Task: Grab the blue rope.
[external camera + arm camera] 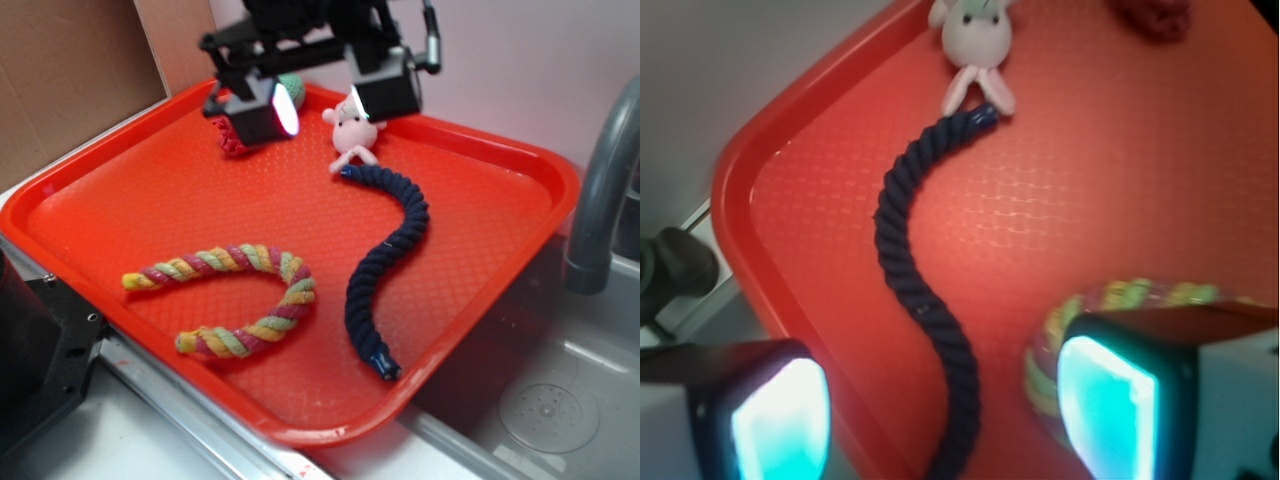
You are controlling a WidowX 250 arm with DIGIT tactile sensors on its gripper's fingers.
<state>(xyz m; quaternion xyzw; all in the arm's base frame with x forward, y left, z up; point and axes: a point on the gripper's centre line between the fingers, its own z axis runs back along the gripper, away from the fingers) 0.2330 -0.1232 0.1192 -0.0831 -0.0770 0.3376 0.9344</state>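
Observation:
The blue rope is a thick navy twisted cord lying in an S-curve on the right half of the red tray, one end by a pink toy, the other near the tray's front edge. In the wrist view the blue rope runs from the toy down between the two lit pads. My gripper hangs high above the tray's back part, open, with nothing between its fingers. It is well clear of the rope.
A pink, yellow and green striped rope curls on the tray's front left. A small pink plush animal and a red knitted item lie at the back. A grey faucet and sink stand to the right.

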